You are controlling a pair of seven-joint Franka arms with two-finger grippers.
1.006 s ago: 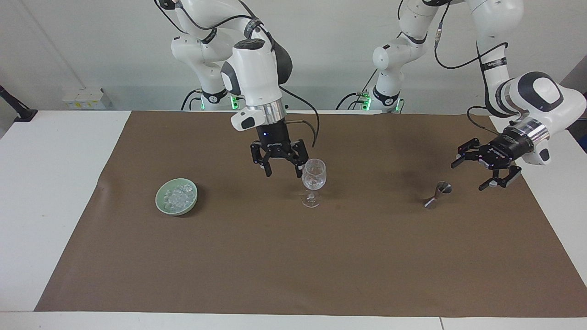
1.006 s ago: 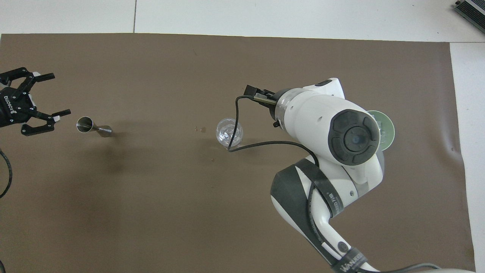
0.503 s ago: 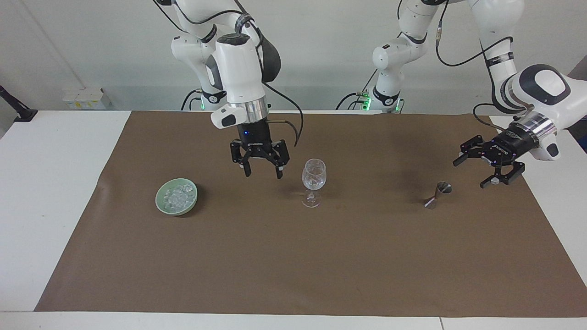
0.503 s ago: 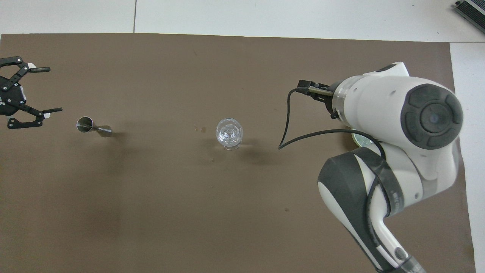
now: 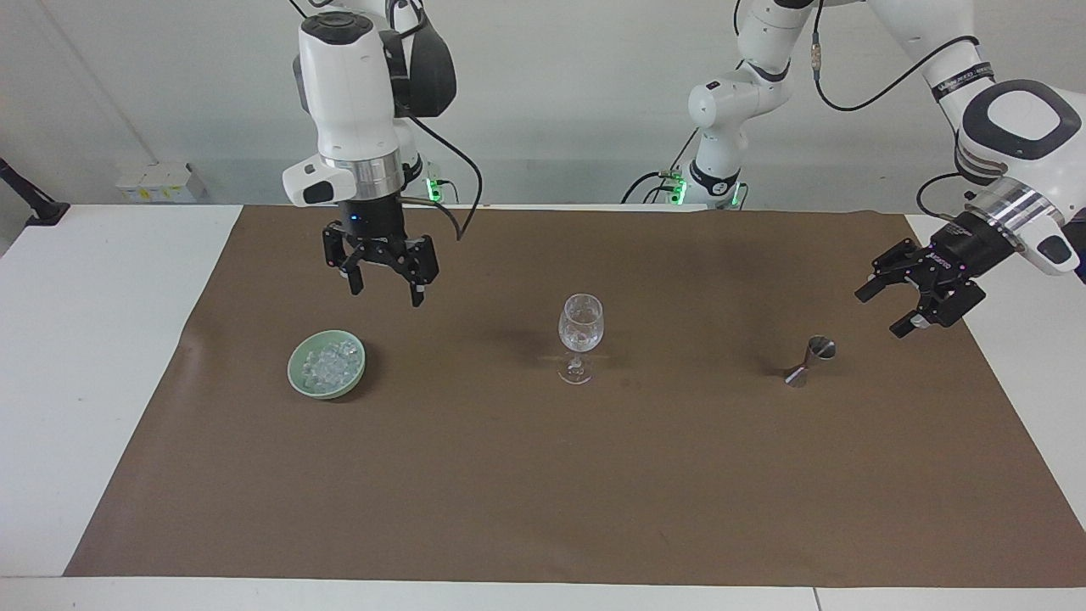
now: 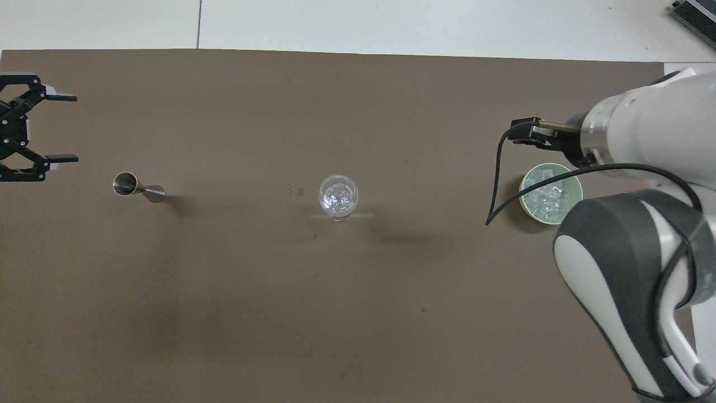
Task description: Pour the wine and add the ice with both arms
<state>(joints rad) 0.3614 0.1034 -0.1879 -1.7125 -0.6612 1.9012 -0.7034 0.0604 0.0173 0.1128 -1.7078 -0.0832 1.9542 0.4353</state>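
- The brown mat (image 5: 543,475) covers most of the white bench (image 5: 93,339); bare bench shows at both ends and along the edge farthest from the robots.
- A wide stretch of mat farther from the robots than the wine glass (image 5: 580,338) lies free — nothing stands on it.
- The glass stands upright at the mat's middle, its long axis vertical, with ice pieces showing in its bowl.
- The ice (image 5: 331,363) fills the pale green bowl (image 5: 299,378) toward the right arm's end of the bench, well apart from the glass.
- The metal jigger (image 5: 810,360) sits toward the left arm's end, standing upright, its open mouth upward.
- The right end effector (image 5: 383,287) hangs over the mat near the bowl on the side toward the glass, pointing straight down, fingers spread and empty.
- The left end effector (image 5: 909,304) hovers over the mat's edge beside the jigger — fingers apart, nothing in them, pointing slantwise down.
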